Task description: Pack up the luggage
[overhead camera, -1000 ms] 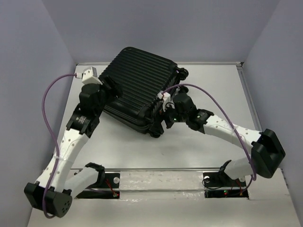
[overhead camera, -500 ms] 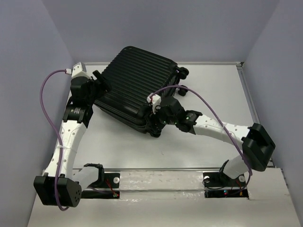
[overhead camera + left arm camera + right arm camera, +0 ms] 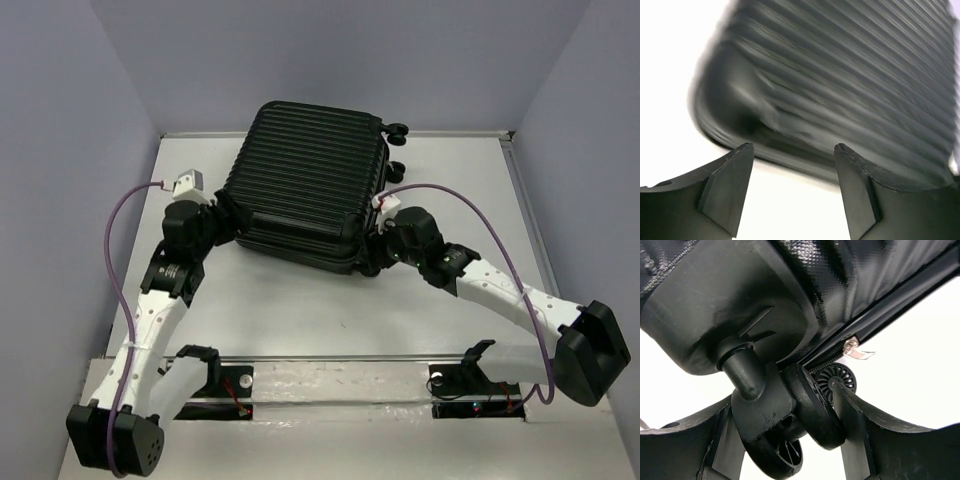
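Note:
The luggage (image 3: 305, 185) is a black ribbed hard-shell suitcase, lying closed and flat at the back middle of the white table. My left gripper (image 3: 228, 215) is at its near left corner. In the left wrist view this gripper (image 3: 792, 147) is open with only table between its fingers, and the luggage (image 3: 840, 75) rim is just ahead. My right gripper (image 3: 378, 258) is at the near right corner. In the right wrist view it (image 3: 785, 400) is shut on a caster wheel (image 3: 812, 410) under the luggage (image 3: 765, 290).
Two more wheels (image 3: 398, 132) stick out at the suitcase's far right corner, close to the back wall. A zip pull (image 3: 852, 345) hangs by the gripped wheel. Grey walls close in the table (image 3: 470, 180) on three sides. A metal rail (image 3: 320, 360) runs along its near edge.
The suitcase has turned and its near end has swung to the right. My right gripper closed on the near wheel and swung right with it. My left gripper moved down at the near left corner.

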Available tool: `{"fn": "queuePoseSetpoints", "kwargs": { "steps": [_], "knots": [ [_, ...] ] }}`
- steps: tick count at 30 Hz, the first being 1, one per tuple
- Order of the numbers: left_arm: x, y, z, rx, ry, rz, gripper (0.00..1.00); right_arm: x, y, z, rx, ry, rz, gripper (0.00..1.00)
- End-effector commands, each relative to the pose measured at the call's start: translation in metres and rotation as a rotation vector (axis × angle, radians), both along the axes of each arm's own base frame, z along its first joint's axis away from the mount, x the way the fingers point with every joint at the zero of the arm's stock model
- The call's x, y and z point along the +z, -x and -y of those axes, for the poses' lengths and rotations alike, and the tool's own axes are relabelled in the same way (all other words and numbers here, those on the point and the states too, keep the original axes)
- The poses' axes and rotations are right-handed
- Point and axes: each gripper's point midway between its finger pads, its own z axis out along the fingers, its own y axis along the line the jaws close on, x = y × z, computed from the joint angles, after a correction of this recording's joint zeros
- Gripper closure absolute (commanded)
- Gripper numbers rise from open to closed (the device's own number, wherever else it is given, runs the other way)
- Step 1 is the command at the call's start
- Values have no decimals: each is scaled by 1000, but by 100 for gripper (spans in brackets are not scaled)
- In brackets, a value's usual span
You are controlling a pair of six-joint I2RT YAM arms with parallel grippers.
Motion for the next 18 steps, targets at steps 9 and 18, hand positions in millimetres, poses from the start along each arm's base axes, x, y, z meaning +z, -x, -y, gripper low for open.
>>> {"fn": "queuePoseSetpoints", "kwargs": {
  "steps": [9,18],
  "knots": [
    [-39,86,130,-375,182,-11,32,47,18,-35,139,-252,-8,40],
    [-40,119,200,-565,219,-17,35,59,26,17,-39,-266,82,29]
  ]
}}
